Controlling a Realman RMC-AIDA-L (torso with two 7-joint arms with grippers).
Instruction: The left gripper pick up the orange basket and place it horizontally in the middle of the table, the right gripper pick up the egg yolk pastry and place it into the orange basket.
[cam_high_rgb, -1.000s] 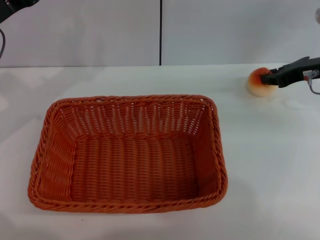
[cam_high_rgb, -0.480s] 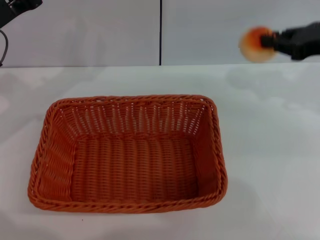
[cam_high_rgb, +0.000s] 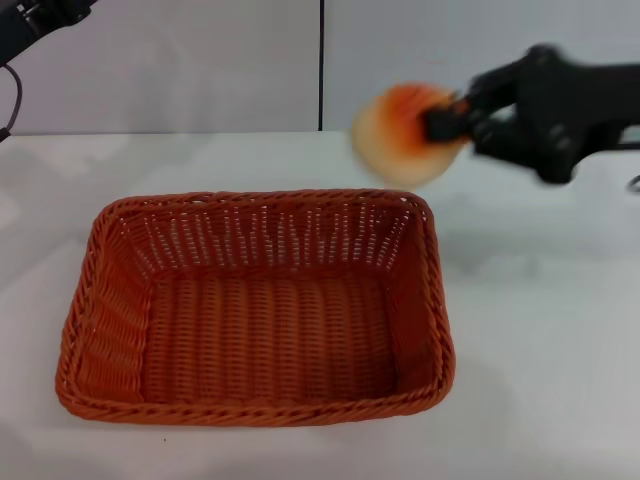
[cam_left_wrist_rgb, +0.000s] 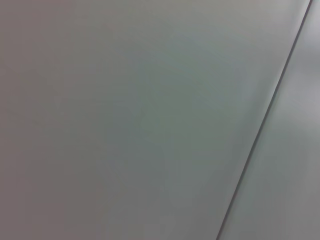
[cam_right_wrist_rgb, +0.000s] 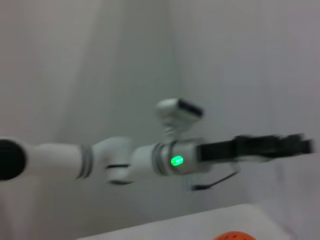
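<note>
The egg yolk pastry (cam_high_rgb: 402, 132) has swung in from the right side and now hangs in the air just past the far right corner of the orange basket (cam_high_rgb: 255, 310), carried higher and closer than half a second ago. The right end effector (cam_high_rgb: 447, 122) is clamped on it, the pastry sticking out on its basket side, blurred with speed. The basket hasn't budged; it sits lengthwise in the middle of the tabletop (cam_high_rgb: 540, 330), nothing inside. The left end effector (cam_high_rgb: 40, 15) stays raised off the far left corner, whether wide or narrow I cannot tell. The right wrist view catches that left arm (cam_right_wrist_rgb: 125, 160) stretched out with a green light glowing, while the left wrist view shows only blank wall.
</note>
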